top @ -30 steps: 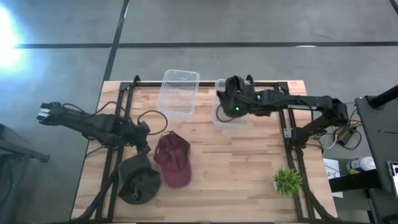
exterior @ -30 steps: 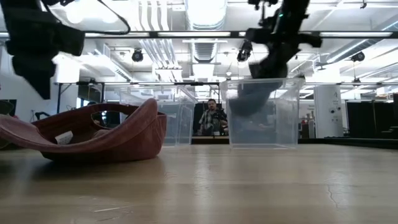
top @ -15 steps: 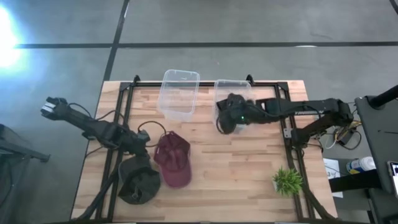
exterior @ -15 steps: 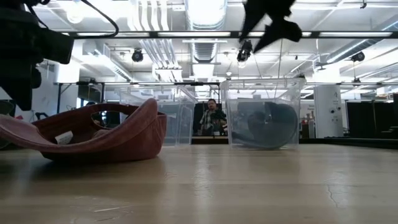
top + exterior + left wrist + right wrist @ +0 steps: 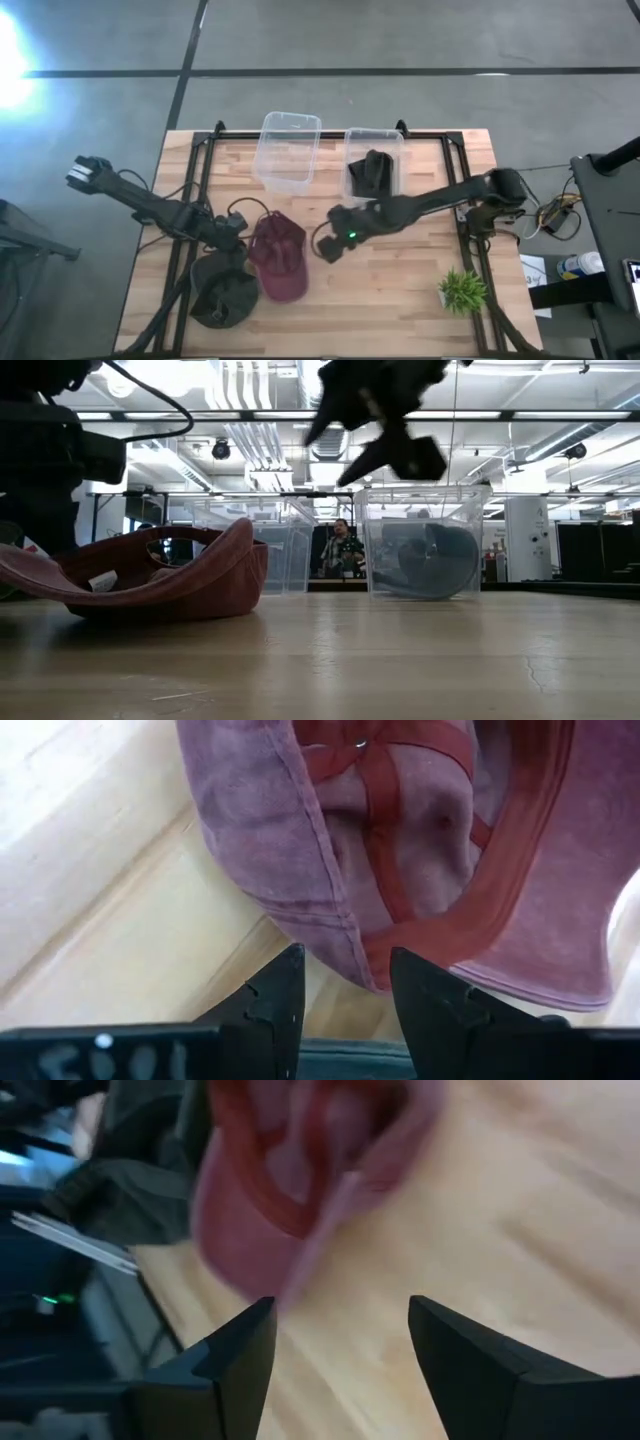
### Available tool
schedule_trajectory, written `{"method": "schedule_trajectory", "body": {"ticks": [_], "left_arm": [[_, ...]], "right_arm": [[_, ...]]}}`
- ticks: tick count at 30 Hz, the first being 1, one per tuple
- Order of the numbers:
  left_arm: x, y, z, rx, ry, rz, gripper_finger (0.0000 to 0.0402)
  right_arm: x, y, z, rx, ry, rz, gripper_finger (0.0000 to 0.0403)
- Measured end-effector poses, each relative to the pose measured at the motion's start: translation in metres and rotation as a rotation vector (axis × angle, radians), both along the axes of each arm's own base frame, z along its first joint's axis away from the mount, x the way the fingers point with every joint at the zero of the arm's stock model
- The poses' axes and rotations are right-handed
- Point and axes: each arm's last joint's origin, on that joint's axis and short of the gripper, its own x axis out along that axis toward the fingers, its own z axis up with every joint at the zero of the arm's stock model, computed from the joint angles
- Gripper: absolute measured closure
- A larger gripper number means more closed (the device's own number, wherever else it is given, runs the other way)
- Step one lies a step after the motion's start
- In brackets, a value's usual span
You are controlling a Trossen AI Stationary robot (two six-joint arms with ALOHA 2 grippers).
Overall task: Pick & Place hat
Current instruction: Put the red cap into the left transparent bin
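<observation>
1. The maroon hat (image 5: 278, 257) lies upside down on the table (image 5: 400, 290), at about 8 o'clock from the table's centre.
2. It looks soft, light and floppy (best pinched at the stiffer brim edge).
3. Left gripper (image 5: 345, 985), fingers apart, straddles the brim; right gripper (image 5: 340, 1350), spread and empty, hangs near the hat's 3 o'clock side.
4. Count: three hats, with a dark hat (image 5: 373, 172) in one bin (image 5: 374, 137) and an olive hat (image 5: 224, 293); two clear bins; one small plant (image 5: 463, 290).

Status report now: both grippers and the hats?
Right gripper open, empty, near maroon hat. Left gripper open at its edge. Dark hat in bin. Nothing blocking.
</observation>
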Motion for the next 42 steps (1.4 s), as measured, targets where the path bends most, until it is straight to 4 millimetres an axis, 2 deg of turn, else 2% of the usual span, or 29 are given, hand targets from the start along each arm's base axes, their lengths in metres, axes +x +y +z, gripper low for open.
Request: {"method": "schedule_trajectory", "body": {"ticks": [6, 12, 15, 17, 20, 25, 28, 31, 34, 37, 42], "left_arm": [[0.003, -0.001, -0.004, 0.013, -0.014, -0.026, 0.026], [0.005, -0.002, -0.005, 0.016, -0.011, -0.029, 0.026], [0.005, -0.002, -0.005, 0.02, -0.019, -0.04, 0.026], [0.005, -0.002, -0.005, 0.023, -0.018, -0.043, 0.026], [0.005, -0.002, -0.005, 0.023, -0.017, -0.043, 0.026], [0.007, -0.003, -0.001, 0.015, -0.029, -0.039, 0.026], [0.009, -0.004, 0.005, 0.007, -0.047, -0.039, 0.026], [0.013, -0.005, 0.018, -0.004, -0.086, -0.037, 0.026], [0.015, -0.007, 0.045, 0.016, -0.147, -0.017, 0.026], [0.011, -0.006, 0.09, 0.082, -0.257, 0.022, 0.026], [-0.009, 0.002, 0.168, 0.332, -0.468, 0.129, 0.026]], "right_arm": [[0.038, 0.01, -0.036, 0.017, 0.059, -0.016, 0.0164], [0.064, 0.02, -0.052, 0.036, 0.084, 0.019, 0.0152], [0.074, 0.022, -0.061, 0.038, 0.094, 0.023, 0.0161], [0.08, 0.024, -0.061, 0.055, 0.086, 0.033, 0.0179], [0.084, 0.025, -0.064, 0.057, 0.088, 0.041, 0.023], [0.078, 0.023, -0.071, 0.018, 0.147, 0.062, 0.0361], [0.071, 0.02, -0.068, -0.047, 0.193, 0.08, 0.0385], [0.065, 0.019, -0.053, -0.113, 0.18, 0.125, 0.039], [0.055, 0.015, -0.019, -0.156, 0.12, 0.133, 0.0391], [0.034, 0.003, 0.029, -0.231, 0.067, 0.02, 0.0392], [-0.006, -0.033, 0.104, -0.452, -0.102, -0.343, 0.0392]]}}
